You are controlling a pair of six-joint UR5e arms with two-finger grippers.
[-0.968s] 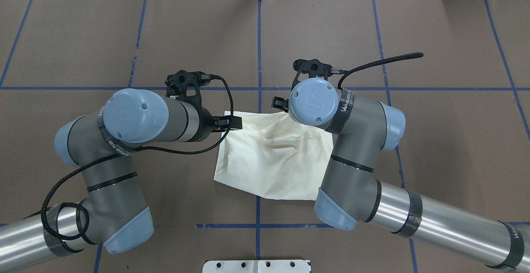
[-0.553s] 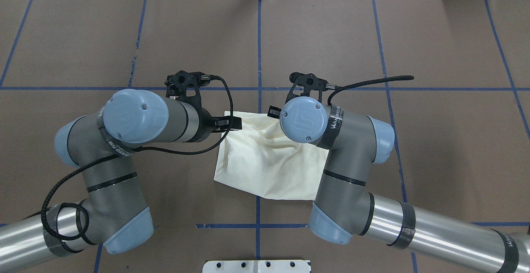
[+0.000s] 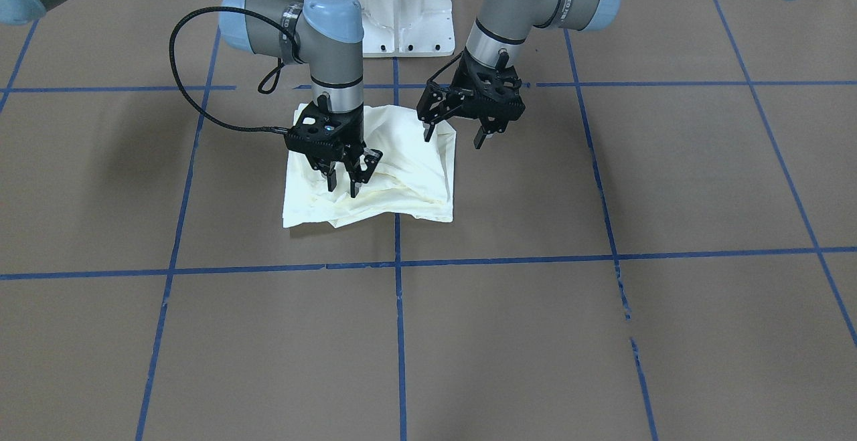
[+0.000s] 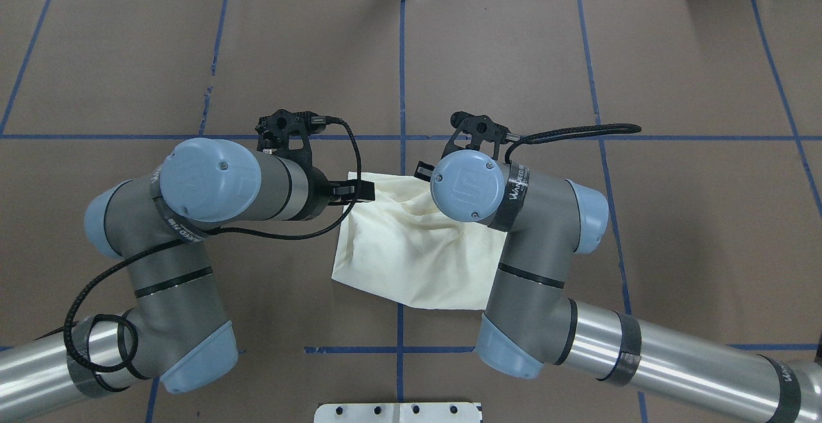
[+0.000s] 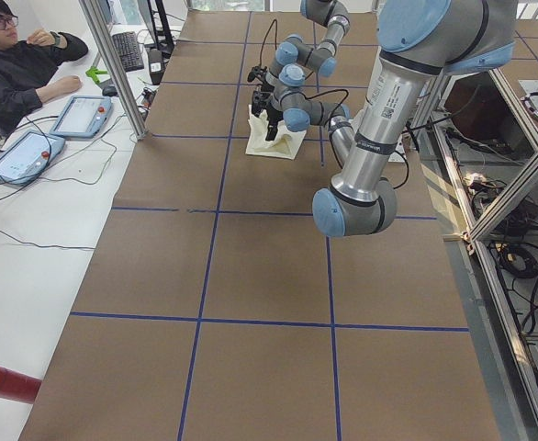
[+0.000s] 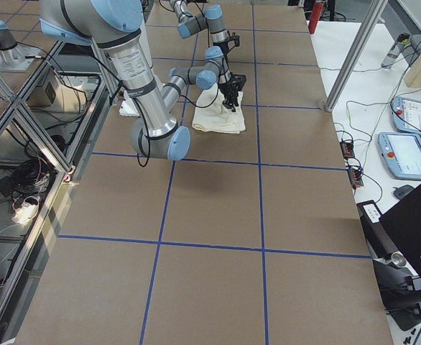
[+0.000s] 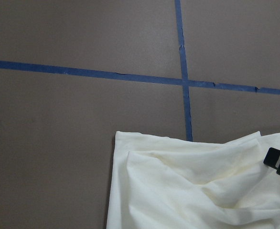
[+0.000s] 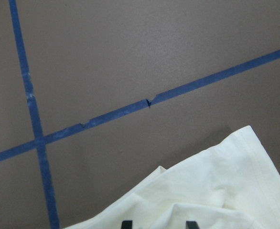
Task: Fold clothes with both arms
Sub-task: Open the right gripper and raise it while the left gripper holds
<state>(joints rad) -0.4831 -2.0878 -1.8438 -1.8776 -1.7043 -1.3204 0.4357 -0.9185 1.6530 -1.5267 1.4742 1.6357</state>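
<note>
Late fold, I judge: the cream rumpled fabric shirt (image 3: 402, 173) lies under the right pincer (image 3: 342, 192), whose grasp I cannot tell; the right pincer must next close on the shirt.

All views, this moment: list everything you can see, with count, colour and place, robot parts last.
shirt: one, cream, folded and wrinkled, mid-table near the pedestal
table cover: one, brown, across the tabletop
tape lines: several, blue, a grid on the cover
pedestal: one, white, at the robot's edge of the table
tablets: two, grey with light screens, on the side desk
keyboard: one, black, same desk
tube: one, red, that desk's near end
person: one, dark top, seated at that desk
left arm, right arm: one each, silver-grey with light-blue caps
left gripper: black, wide open above the shirt's side edge
right gripper: black, jaws narrowly apart over the shirt
</note>
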